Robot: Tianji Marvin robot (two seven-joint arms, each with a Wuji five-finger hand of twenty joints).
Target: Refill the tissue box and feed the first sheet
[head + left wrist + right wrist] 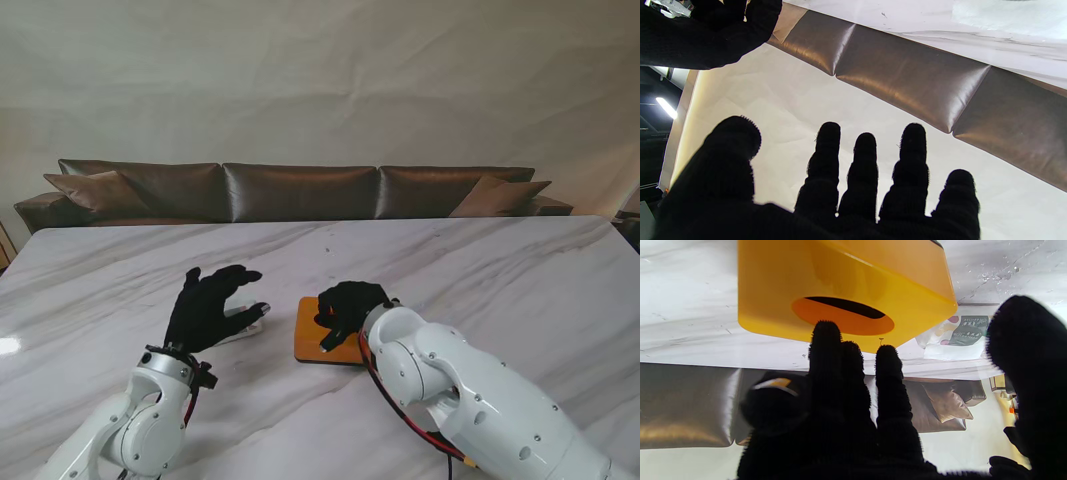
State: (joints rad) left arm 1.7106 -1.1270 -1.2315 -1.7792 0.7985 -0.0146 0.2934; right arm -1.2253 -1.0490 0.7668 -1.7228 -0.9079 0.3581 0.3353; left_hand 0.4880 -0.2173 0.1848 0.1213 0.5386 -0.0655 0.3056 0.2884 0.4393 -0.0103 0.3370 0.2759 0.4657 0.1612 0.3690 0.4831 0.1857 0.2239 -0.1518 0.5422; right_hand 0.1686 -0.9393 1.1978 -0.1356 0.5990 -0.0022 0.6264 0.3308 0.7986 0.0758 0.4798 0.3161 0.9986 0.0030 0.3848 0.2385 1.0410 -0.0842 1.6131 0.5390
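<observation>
Right hand (352,308), black-gloved, hovers over the glossy orange-yellow plastic tissue box (312,338) with fingers partly curled and nothing held; in its wrist view the fingertips (825,336) reach toward the oval dispensing slot (843,315), through which no tissue shows. The box lies on the white marble-patterned table (480,280), near the robot and at the centre. Just to its left lies a soft white tissue pack (238,325) with a printed label, partly covered by the left hand (208,305), which is raised, fingers apart, gripping nothing. The step in hand appears to be the opening approach: box unfilled, pack ungrasped. The next move likely calls for steadying or opening the box while the left hand closes on the pack.
</observation>
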